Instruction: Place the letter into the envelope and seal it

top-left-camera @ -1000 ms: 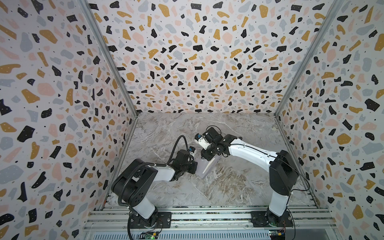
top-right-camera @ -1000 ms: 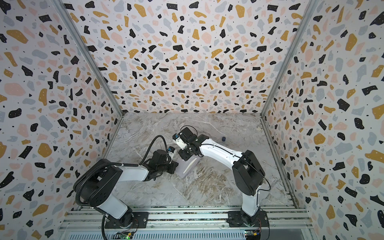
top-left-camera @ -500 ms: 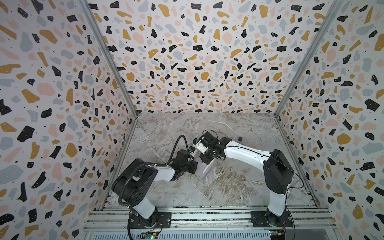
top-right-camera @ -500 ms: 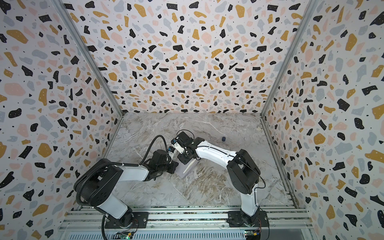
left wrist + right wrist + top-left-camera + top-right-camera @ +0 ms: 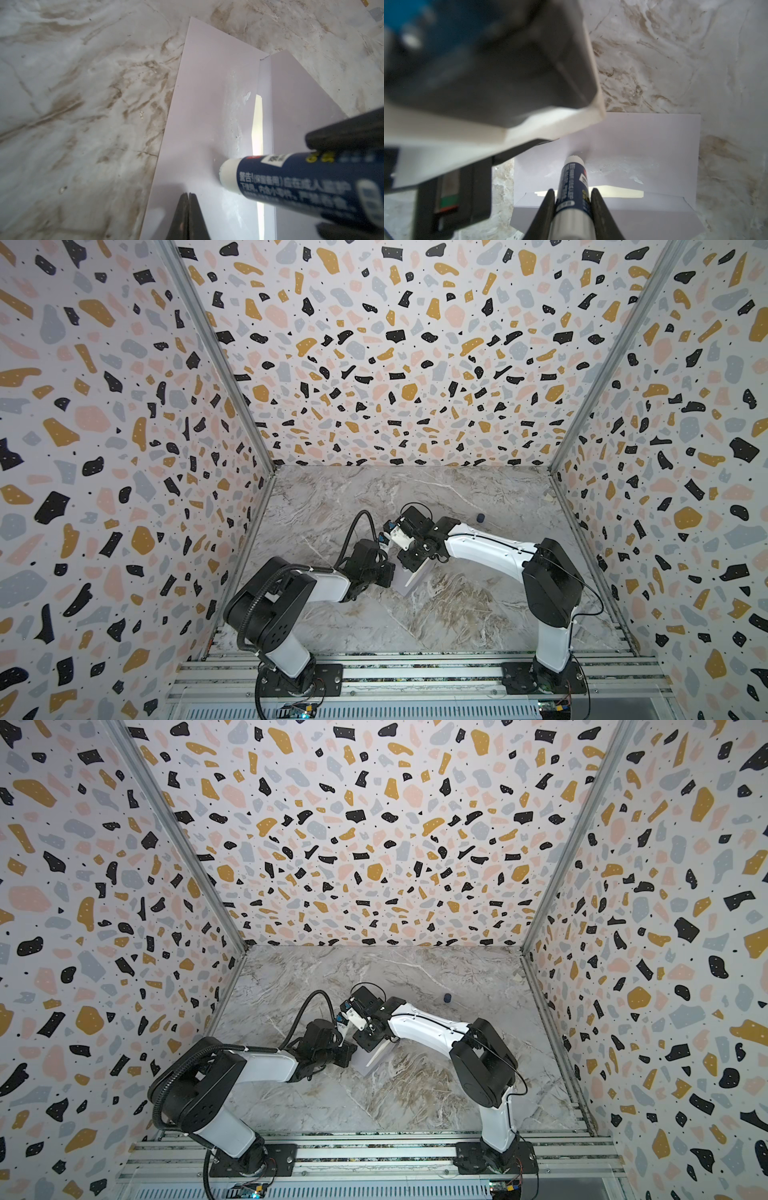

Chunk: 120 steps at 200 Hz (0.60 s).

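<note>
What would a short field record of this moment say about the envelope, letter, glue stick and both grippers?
envelope: flat on the marble table, flap open, glue smears on the body
letter: inside, only a cream strip showing at the opening
glue stick: uncapped, tip on the envelope's body
right gripper: shut on the glue stick
left gripper: shut, empty, tips on the envelope's body
loose item: small dark object on the table beyond the right arm

The envelope is pale lavender-grey, with whitish smears on its body. A cream strip of the letter shows in the envelope's mouth. My glue stick is navy with white print and a white tip. Around the envelope the table is grey-white marble veined brown. The walls wear terrazzo: black, mustard, pink and grey-blue on white.
</note>
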Tool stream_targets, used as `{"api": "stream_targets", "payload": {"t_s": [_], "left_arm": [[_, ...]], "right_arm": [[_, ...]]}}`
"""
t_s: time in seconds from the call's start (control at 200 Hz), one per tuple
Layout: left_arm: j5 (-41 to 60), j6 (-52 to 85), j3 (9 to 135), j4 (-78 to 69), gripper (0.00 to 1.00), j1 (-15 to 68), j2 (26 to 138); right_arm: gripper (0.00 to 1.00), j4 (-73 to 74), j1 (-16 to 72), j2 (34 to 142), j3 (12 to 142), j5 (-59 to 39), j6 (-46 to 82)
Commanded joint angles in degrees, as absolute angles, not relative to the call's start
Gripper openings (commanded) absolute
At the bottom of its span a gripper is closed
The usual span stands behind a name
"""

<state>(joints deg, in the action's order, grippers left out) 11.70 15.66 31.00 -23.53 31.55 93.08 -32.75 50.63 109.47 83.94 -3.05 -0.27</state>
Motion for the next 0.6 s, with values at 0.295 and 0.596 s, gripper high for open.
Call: {"api": "stream_targets", "payload": {"t_s": [0.295, 0.596], "left_arm": [[10.6, 15.3, 29.8, -21.5, 0.00, 31.3, 95.1], [10.4, 15.1, 29.8, -21.4, 0.00, 31.3, 95.3]], "right_arm": [[0.00, -33.7, 50.9, 110.6, 83.6, -1.0, 0.2], [0.00, -33.8, 49.4, 110.2, 83.9, 0.0, 0.6]]}}
